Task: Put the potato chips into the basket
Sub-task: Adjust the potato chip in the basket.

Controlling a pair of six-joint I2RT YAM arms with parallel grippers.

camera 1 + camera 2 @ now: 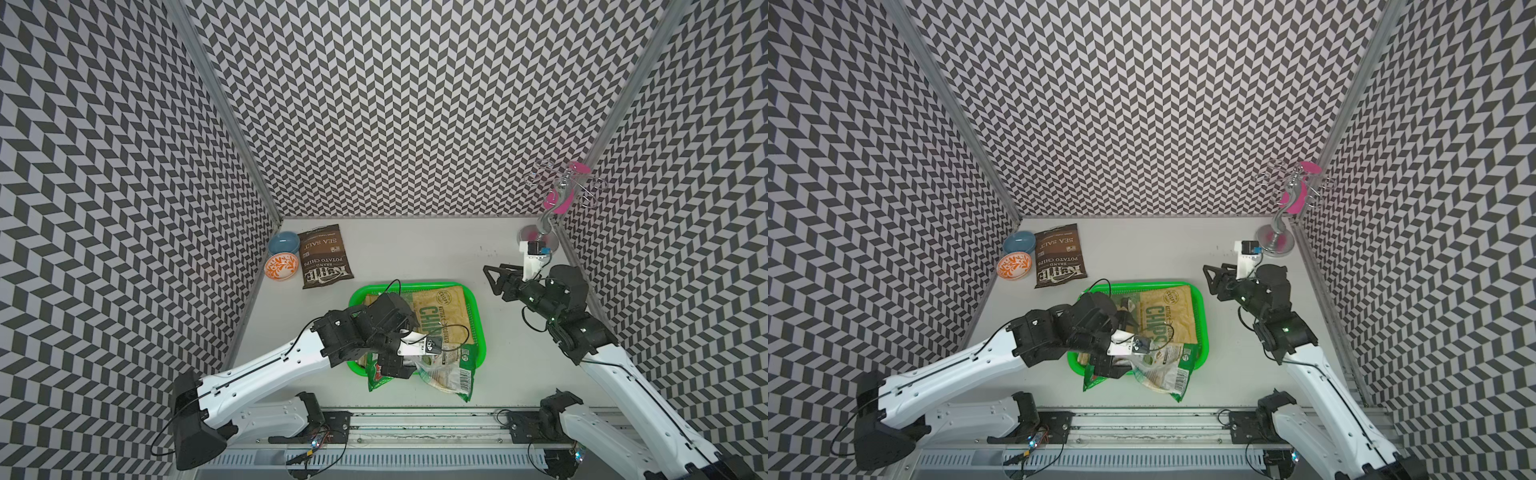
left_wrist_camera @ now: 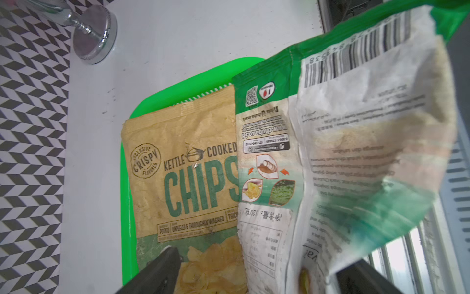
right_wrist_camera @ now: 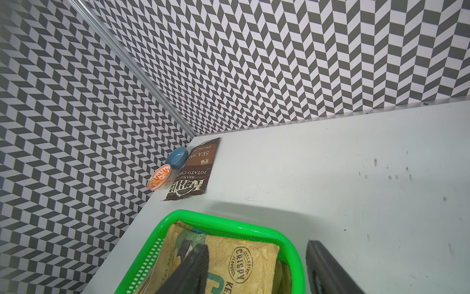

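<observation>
In a top view the left arm [image 1: 353, 332] hides the middle of the left side of the bright green perforated plastic basket [image 1: 478, 320] and most of a dark green crinkly bag [image 1: 375, 381].

Both top views look steeply down; wrist cameras sit close, sharing the basket [image 2: 157, 101].
</observation>
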